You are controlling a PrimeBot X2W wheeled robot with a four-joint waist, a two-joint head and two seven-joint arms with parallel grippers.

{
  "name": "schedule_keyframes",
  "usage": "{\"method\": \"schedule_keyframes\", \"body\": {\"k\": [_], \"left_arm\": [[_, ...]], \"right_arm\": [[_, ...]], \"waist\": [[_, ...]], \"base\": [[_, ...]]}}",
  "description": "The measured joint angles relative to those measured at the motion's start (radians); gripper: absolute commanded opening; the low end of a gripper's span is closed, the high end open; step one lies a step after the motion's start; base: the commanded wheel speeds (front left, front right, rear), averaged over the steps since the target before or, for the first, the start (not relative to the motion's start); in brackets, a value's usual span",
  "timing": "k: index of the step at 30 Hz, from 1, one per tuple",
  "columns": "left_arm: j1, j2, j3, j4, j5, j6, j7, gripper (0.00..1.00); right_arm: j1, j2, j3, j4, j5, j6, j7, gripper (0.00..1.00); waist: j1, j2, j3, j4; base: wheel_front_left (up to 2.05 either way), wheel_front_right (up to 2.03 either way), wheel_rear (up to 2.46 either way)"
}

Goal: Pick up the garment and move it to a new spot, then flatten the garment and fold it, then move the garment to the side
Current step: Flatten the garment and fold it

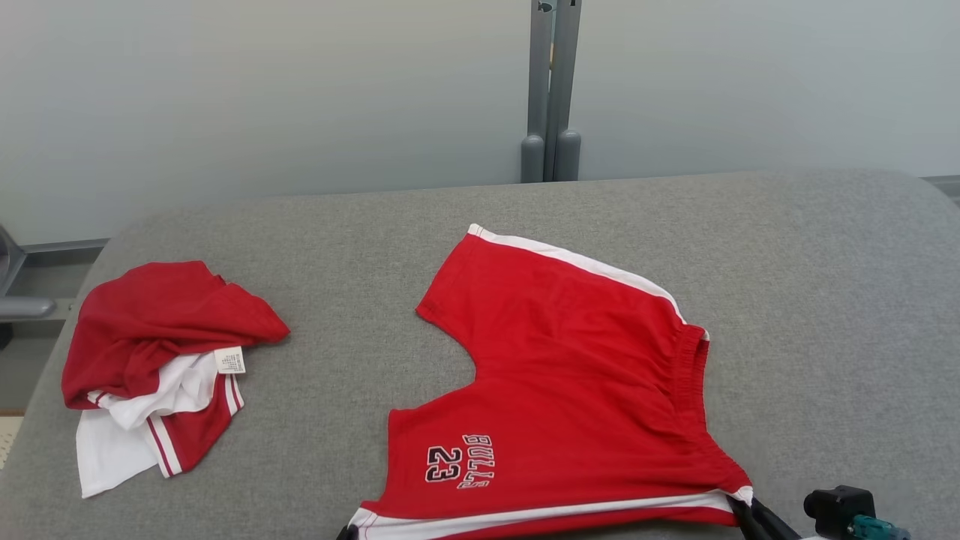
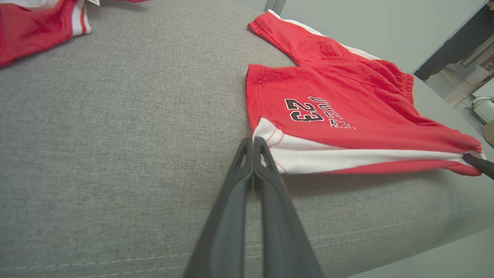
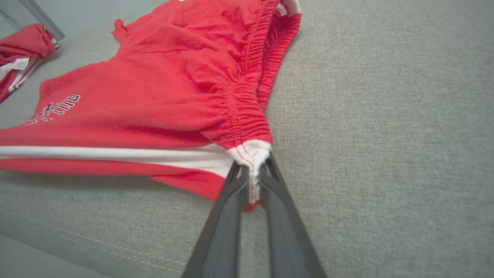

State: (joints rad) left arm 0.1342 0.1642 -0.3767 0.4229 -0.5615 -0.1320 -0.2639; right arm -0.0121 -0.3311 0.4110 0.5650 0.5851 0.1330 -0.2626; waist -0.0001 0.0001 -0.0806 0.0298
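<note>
Red shorts (image 1: pixel 570 375), L end effector (image 2: pixel 253 142) gripping hem corner, R end effector (image 3: pixel 252 168) gripping waistband

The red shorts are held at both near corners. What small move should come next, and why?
Probably lift both corners a little and carry the near leg over onto the far leg. The shorts lie fairly flat on the grey cushion, the left jaws shut on the hem corner, the right jaws on the waistband corner, so the fold looks ready.
</note>
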Motion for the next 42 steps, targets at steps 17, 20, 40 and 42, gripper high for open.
{"method": "schedule_keyframes", "body": {"k": [17,20,40,42], "left_arm": [[-0.24,0.05,-0.012,-0.049,0.062,0.0,0.0,0.0],[-0.37,0.063,-0.03,-0.017,0.062,0.0,0.0,0.0],[-1.045,0.041,-0.168,0.384,0.067,0.0,0.0,0.0],[-1.066,0.037,-0.157,0.409,0.082,0.003,0.0,0.0]], "right_arm": [[-0.067,0.018,-0.03,-0.168,0.024,-0.001,0.0,0.0],[-0.135,0.028,-0.033,-0.163,0.071,-0.001,0.0,0.0],[-0.527,0.112,-0.069,-0.061,0.118,-0.002,0.0,0.0],[-0.53,0.125,-0.075,-0.057,0.118,-0.002,0.0,0.0]], "waist": [[0.0,0.0,0.078,-0.038],[0.0,0.0,0.109,-0.047],[0.0002,0.0,0.426,-0.155],[0.0002,0.0,0.448,-0.167]], "base": [[0.0,0.0,0.0],[0.0,0.0,0.0],[0.0,0.0,0.0],[0.0,0.0,0.0]]}}
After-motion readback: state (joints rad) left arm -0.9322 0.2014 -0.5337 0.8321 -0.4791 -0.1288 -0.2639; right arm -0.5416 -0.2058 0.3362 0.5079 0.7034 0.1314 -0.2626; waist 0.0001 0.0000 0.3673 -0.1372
